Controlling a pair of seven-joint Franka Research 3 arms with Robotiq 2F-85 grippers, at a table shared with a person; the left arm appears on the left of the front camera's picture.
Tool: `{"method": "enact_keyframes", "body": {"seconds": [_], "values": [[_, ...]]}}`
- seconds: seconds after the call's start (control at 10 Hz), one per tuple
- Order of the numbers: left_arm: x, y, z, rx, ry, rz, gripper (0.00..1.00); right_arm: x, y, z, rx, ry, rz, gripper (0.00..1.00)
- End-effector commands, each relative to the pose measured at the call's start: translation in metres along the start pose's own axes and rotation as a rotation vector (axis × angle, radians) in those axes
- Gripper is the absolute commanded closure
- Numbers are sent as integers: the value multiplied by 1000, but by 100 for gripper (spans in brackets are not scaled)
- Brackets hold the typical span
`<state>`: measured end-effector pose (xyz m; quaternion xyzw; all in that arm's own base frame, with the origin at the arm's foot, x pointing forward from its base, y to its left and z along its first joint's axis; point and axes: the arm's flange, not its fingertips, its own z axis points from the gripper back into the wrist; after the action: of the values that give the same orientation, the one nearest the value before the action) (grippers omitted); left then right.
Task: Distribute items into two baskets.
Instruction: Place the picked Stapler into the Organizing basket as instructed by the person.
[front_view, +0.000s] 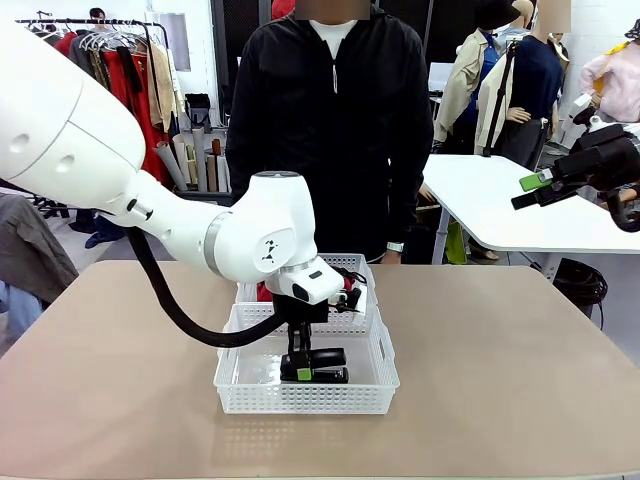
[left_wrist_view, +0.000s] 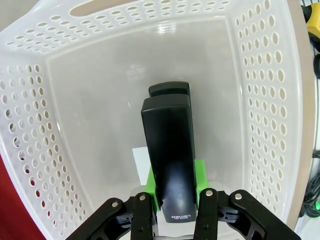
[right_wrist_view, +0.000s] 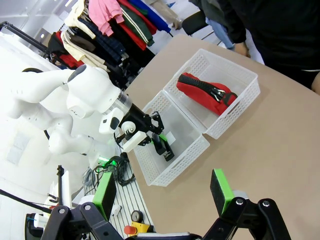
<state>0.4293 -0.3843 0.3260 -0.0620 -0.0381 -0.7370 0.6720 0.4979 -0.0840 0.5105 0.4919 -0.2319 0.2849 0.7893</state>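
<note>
My left gripper (front_view: 303, 372) reaches down into the near white basket (front_view: 300, 402) and is shut on the black stapler (front_view: 325, 358), low over the basket's bottom. In the left wrist view the stapler (left_wrist_view: 169, 150) sits between the green pads (left_wrist_view: 202, 175), with the basket's lattice walls (left_wrist_view: 260, 100) all around. The red pouch (right_wrist_view: 207, 94) with its black zipper lies in the far basket (right_wrist_view: 235, 112), which touches the near basket (right_wrist_view: 186, 160). My right gripper (front_view: 532, 190) hangs high at the right, off the table, open with nothing between its pads (right_wrist_view: 220, 189).
A person in black stands at the table's far edge, right behind the far basket (front_view: 350, 264). A white table (front_view: 500, 200) stands at the back right. Bare tan tabletop (front_view: 500, 350) lies to both sides of the baskets.
</note>
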Motion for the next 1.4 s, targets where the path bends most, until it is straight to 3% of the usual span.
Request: {"method": "enact_keyframes", "body": {"seconds": [0.0,0.3,0.4,0.9,1.3], "values": [[-2,-1,6,12,0,9,75,0,2,1,0,-1,1,0],[-7,-2,20,21,3,36,16,0,2,1,0,-1,1,0],[-10,-3,27,18,13,56,0,0,2,1,0,-1,1,0],[-34,-12,77,16,-31,208,0,0,2,1,0,-1,1,0],[-28,-4,81,15,-26,197,0,0,2,1,0,-1,1,0]]}}
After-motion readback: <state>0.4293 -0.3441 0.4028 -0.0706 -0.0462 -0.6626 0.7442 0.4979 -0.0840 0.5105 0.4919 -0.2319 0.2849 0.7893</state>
